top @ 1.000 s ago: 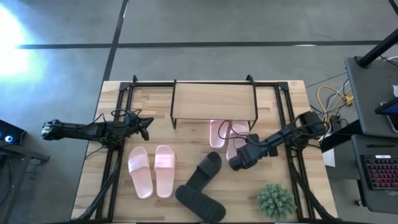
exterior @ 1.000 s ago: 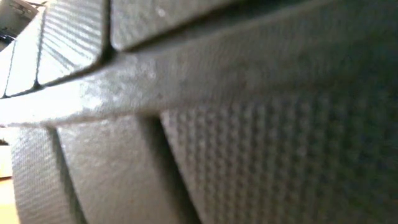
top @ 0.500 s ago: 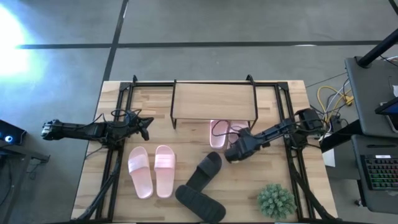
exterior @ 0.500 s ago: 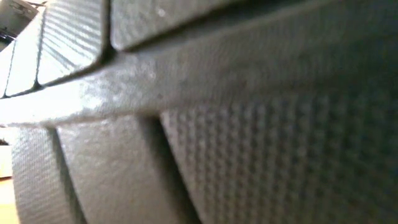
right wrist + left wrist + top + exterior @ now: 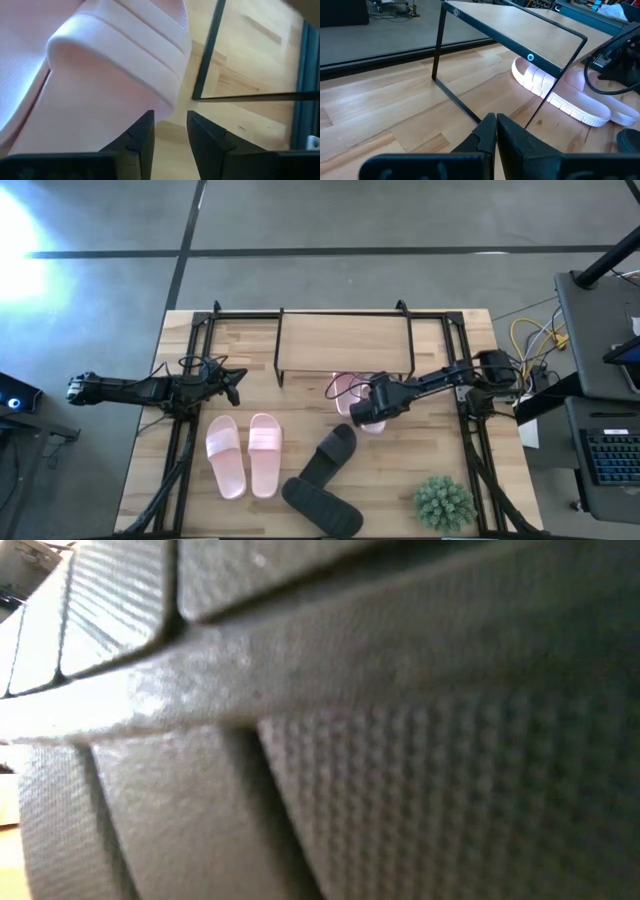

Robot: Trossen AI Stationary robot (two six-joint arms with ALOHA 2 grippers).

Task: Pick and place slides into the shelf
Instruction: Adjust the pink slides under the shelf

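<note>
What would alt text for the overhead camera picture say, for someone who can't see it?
Seen from above, the right gripper reaches over a pink pair of slides half tucked under the small shelf on a wooden table. Another pink pair and a black pair lie nearer the front beside a green plant, and the left gripper waits at the table's left edge.

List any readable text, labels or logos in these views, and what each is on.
No readable text in any view.
Shelf: a small round blue-ringed mark on the front edge of its board, no letters legible.
Pink slides and black slides: no brand visible.
Low view: filled by a dark textured surface.
</note>
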